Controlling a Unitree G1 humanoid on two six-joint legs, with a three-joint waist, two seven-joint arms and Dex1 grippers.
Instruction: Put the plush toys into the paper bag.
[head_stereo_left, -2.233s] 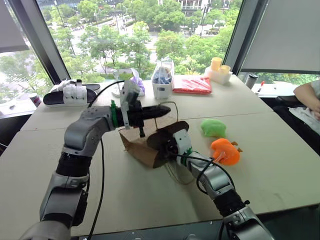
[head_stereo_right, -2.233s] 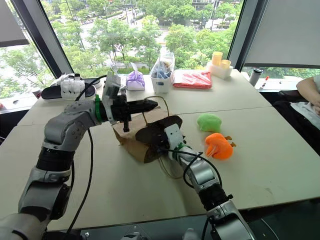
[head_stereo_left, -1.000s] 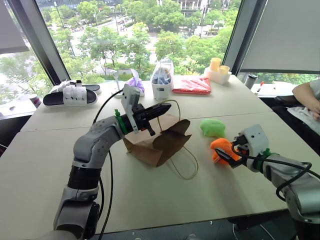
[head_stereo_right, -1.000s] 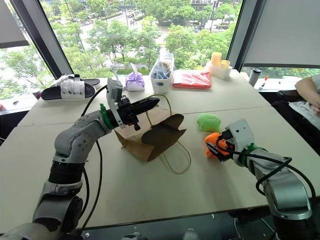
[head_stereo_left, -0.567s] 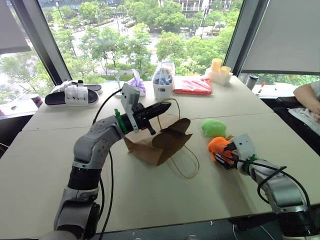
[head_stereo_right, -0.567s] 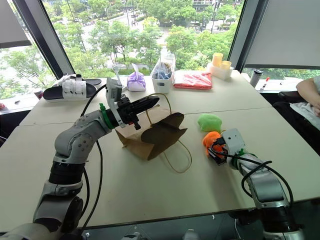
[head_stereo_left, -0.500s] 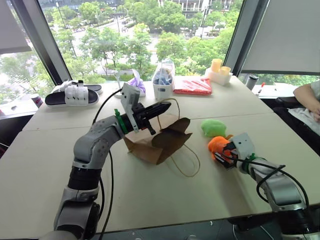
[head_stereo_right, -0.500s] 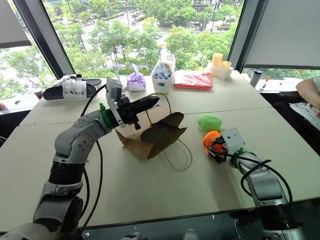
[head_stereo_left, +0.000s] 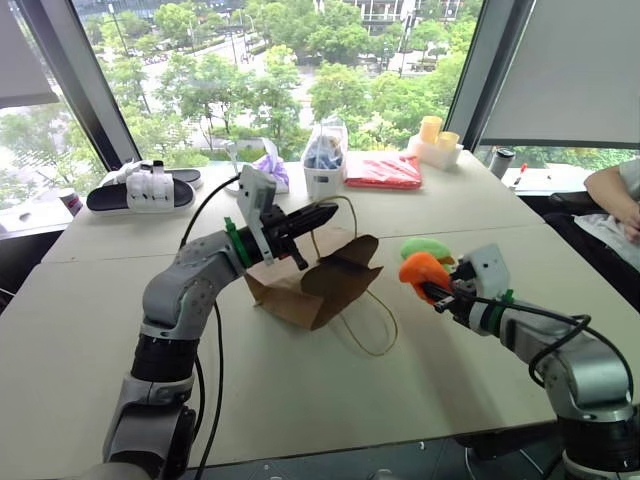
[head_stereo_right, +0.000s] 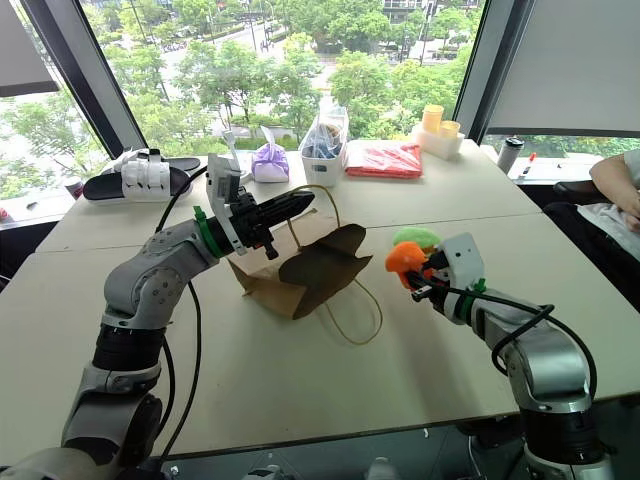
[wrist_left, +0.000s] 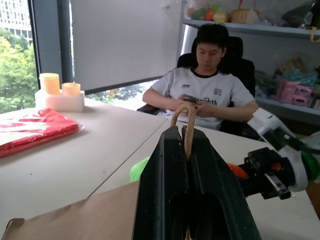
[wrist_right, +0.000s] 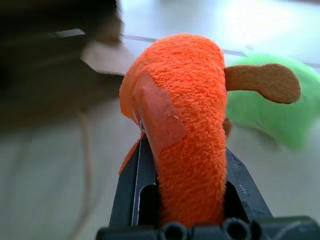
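Bare desk around the paper bag, left fingers pinching its handle, right fingers now clamping the lifted orange plush, green plush behind.

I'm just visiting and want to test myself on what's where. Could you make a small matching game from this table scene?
Things:
1. orange toy
2. green toy
3. bag handle
4. red packet

States:
A. lying on the table behind the orange toy
B. pinched in the left hand
C. at the far edge of the table by the window
D. held off the table in the right hand

Pairs: 1-D, 2-A, 3-B, 4-C
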